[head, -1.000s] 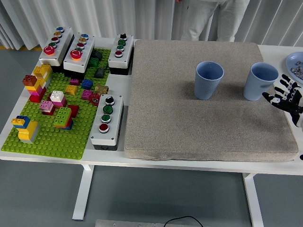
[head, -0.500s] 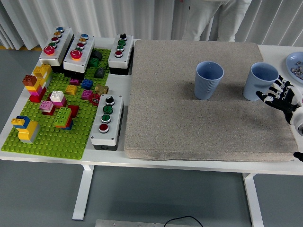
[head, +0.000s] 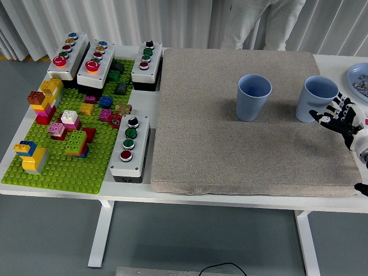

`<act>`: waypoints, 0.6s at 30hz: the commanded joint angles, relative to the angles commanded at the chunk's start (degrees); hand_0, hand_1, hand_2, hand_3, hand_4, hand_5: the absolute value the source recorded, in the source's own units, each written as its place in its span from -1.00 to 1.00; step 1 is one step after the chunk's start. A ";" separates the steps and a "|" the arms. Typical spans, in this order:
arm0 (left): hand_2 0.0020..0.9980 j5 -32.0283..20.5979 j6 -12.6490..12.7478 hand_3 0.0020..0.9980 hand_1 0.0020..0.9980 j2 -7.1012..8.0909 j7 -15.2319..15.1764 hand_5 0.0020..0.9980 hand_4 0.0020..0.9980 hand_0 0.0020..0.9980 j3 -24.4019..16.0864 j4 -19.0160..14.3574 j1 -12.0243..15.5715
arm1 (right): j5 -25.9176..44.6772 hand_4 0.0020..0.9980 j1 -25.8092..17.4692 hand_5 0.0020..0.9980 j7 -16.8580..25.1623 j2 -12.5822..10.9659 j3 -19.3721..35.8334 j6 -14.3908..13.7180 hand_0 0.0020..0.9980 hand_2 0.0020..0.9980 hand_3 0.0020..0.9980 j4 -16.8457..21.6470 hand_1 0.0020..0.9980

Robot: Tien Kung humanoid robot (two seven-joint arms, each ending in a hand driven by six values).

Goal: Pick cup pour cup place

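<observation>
a: what's on the left?
b: a green brick plate [head: 57, 167] with coloured bricks, and four button boxes [head: 131, 146] around it

a: and the middle?
b: a grey mat [head: 230, 149] holds two blue cups, both upright: the left cup [head: 253, 98] mid-mat, the right cup [head: 317, 99] near the mat's right edge

a: the hand?
b: the right hand [head: 340, 118] is just beside the right cup, fingers spread, grasping nothing
</observation>
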 joint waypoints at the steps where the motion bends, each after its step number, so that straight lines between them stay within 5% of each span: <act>1: 0.67 -0.03 0.01 0.34 0.60 -0.01 -0.01 0.79 0.02 0.46 0.00 0.00 -0.04 | 0.01 0.72 0.15 -0.28 0.00 0.04 0.00 0.04 0.85 1.00 0.95 -0.09 0.81; 18: 0.67 0.00 -0.06 0.33 0.60 -0.12 0.01 0.79 0.02 0.46 0.11 0.00 -0.50 | 0.18 0.71 1.45 -0.29 0.59 0.70 -0.29 -0.14 0.85 1.00 0.94 -1.42 0.80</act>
